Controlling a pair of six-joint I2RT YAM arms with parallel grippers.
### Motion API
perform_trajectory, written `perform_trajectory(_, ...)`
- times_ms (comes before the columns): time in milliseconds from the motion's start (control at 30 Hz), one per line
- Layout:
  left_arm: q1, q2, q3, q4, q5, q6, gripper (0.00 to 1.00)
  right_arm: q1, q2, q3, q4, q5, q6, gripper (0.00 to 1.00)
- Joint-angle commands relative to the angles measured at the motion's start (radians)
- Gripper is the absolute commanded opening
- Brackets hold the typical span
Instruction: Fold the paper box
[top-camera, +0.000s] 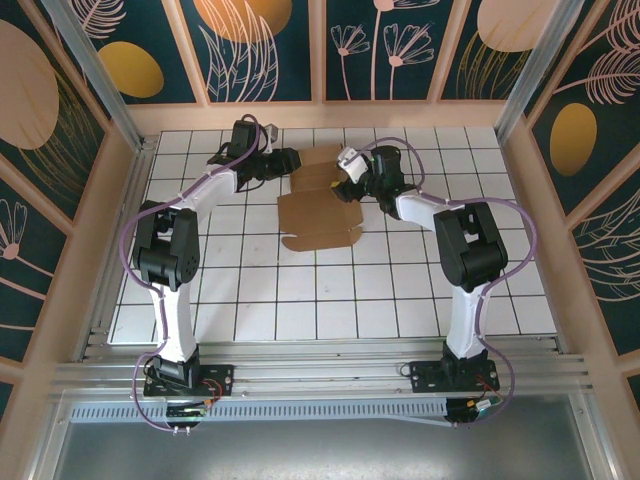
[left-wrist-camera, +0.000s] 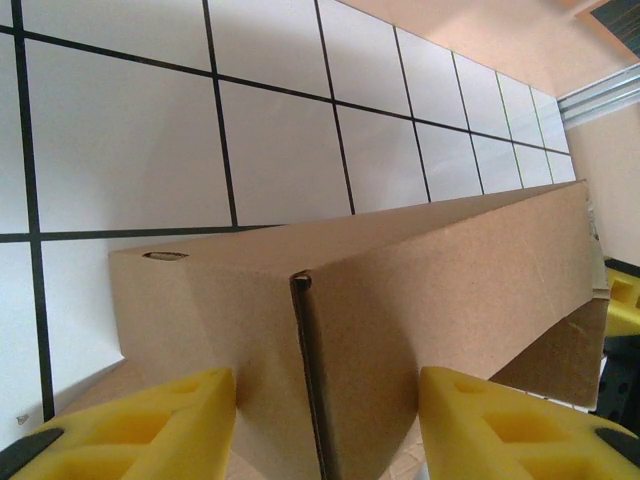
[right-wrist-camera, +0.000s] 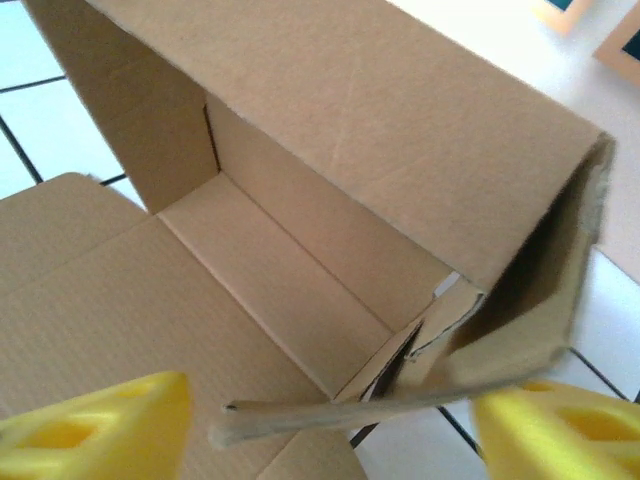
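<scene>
The paper box (top-camera: 322, 205), plain brown cardboard, lies partly folded at the middle back of the table, with a flat panel toward the front and raised walls at the back. My left gripper (top-camera: 288, 163) is at its back left end. In the left wrist view the yellow fingers (left-wrist-camera: 150, 425) clamp a raised corner of the box (left-wrist-camera: 400, 290), so the left gripper (left-wrist-camera: 322, 380) is shut on it. My right gripper (top-camera: 350, 172) is at the back right. In the right wrist view this gripper (right-wrist-camera: 330, 400) stands open, and a loose side flap (right-wrist-camera: 400, 405) of the box (right-wrist-camera: 380, 130) crosses between its fingers.
The table (top-camera: 300, 300) is white with a black grid. Pale wooden walls (top-camera: 330, 115) stand close behind the box and along both sides. A metal rail (top-camera: 320, 375) runs along the near edge, where both arm bases sit.
</scene>
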Motion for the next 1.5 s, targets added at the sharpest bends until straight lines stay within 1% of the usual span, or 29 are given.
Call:
perform_trajectory(0, -0.009, 0.024, 0.007, -0.091, -0.017, 0.025, 0.5, 0.017, -0.065, 0.0, -0.139, -0.059, -0.164, 0.88)
perform_trajectory(100, -0.008, 0.025, 0.009, -0.093, -0.017, 0.025, 0.5, 0.008, -0.155, -0.076, -0.174, -0.062, -0.277, 0.99)
perform_trajectory(200, -0.009, 0.028, 0.01, -0.093, -0.014, 0.024, 0.5, -0.022, -0.221, -0.109, -0.233, -0.073, -0.34, 0.99)
perform_trajectory(300, -0.009, 0.027, 0.01, -0.092, -0.014, 0.022, 0.5, -0.071, -0.25, -0.112, -0.284, -0.14, -0.354, 0.99)
perform_trajectory(367, -0.009, 0.027, 0.01, -0.09, -0.011, 0.021, 0.5, -0.092, -0.237, -0.108, -0.267, -0.152, -0.355, 0.97)
perform_trajectory(433, -0.008, 0.028, 0.009, -0.09, -0.01, 0.021, 0.5, -0.095, -0.197, -0.086, -0.24, -0.124, -0.357, 0.96)
perform_trajectory(567, -0.009, 0.022, 0.003, -0.087, -0.013, 0.021, 0.5, -0.095, -0.072, 0.021, -0.209, -0.083, -0.357, 0.9)
perform_trajectory(667, -0.008, 0.021, 0.004, -0.088, -0.014, 0.026, 0.5, -0.095, 0.01, 0.13, -0.286, -0.14, -0.405, 0.87)
perform_trajectory(733, -0.008, 0.019, 0.005, -0.09, -0.014, 0.025, 0.5, -0.09, 0.043, 0.168, -0.283, -0.161, -0.406, 0.85)
perform_trajectory(900, -0.009, 0.021, 0.006, -0.09, -0.013, 0.026, 0.5, -0.084, 0.089, 0.195, -0.206, -0.171, -0.377, 0.75)
perform_trajectory(1000, -0.008, 0.021, 0.007, -0.09, -0.012, 0.027, 0.5, -0.081, 0.104, 0.206, -0.179, -0.175, -0.367, 0.66)
perform_trajectory(1067, -0.009, 0.024, 0.008, -0.09, -0.01, 0.026, 0.5, -0.079, 0.113, 0.211, -0.156, -0.18, -0.357, 0.62)
perform_trajectory(1367, -0.009, 0.023, 0.007, -0.087, -0.001, 0.025, 0.5, -0.042, 0.174, 0.272, -0.128, -0.196, -0.246, 0.58)
perform_trajectory(1467, -0.008, 0.025, 0.009, -0.087, 0.008, 0.022, 0.5, -0.021, 0.188, 0.279, -0.086, -0.178, -0.169, 0.53)
